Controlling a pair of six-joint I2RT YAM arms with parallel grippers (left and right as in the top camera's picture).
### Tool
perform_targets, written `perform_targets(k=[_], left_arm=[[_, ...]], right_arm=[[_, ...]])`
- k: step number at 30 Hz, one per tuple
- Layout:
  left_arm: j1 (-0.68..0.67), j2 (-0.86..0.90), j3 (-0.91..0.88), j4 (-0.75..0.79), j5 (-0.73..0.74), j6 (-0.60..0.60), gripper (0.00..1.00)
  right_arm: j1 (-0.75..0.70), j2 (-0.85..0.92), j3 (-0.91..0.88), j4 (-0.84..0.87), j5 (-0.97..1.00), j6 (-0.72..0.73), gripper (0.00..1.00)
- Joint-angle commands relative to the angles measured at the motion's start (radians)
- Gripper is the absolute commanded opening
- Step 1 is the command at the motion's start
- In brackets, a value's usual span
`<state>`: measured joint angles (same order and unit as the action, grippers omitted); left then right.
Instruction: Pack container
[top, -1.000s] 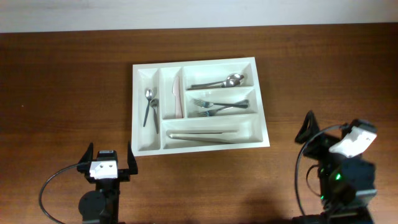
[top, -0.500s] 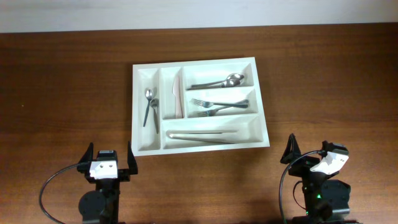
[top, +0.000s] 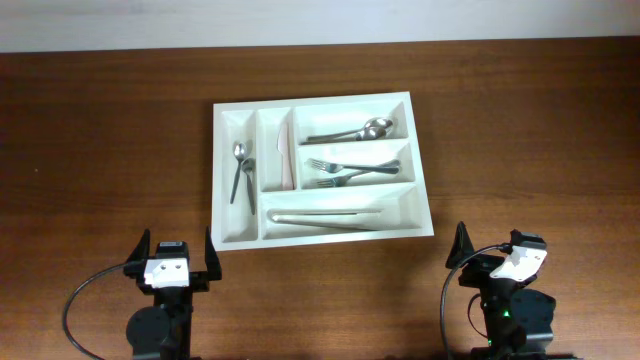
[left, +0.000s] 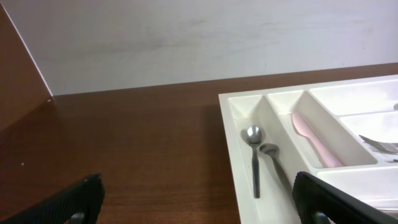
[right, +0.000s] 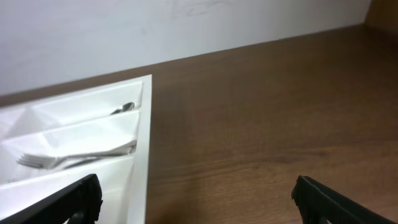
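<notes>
Container (top: 340, 238): white tray, mid-table (top: 100, 150), cutlery inside, unmoved.
Right claw (top: 495, 252): released, empty; has shifted left, nearer the table's front edge.
Left claw (top: 174, 248): released, empty, position unchanged.

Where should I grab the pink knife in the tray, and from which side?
Take the pink knife near its middle, straight down from above, closing across its width. It lies flat and lengthwise in the tray's second narrow compartment, close to its right wall; walls likely block a sideways approach, and that side looks tight.
</notes>
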<state>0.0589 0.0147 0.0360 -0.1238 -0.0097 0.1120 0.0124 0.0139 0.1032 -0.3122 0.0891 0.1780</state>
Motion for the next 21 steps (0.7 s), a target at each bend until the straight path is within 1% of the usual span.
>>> perform_targets(k=[1, 21], left_arm=[[-0.004, -0.010, -0.008, 0.003, 0.014, 0.002, 0.99], [-0.004, -0.010, -0.008, 0.003, 0.014, 0.002, 0.99]], right_arm=[[-0.005, -0.011, -0.010, 0.003, -0.019, -0.077, 0.99], [-0.005, -0.010, -0.010, 0.003, -0.045, -0.077, 0.99]])
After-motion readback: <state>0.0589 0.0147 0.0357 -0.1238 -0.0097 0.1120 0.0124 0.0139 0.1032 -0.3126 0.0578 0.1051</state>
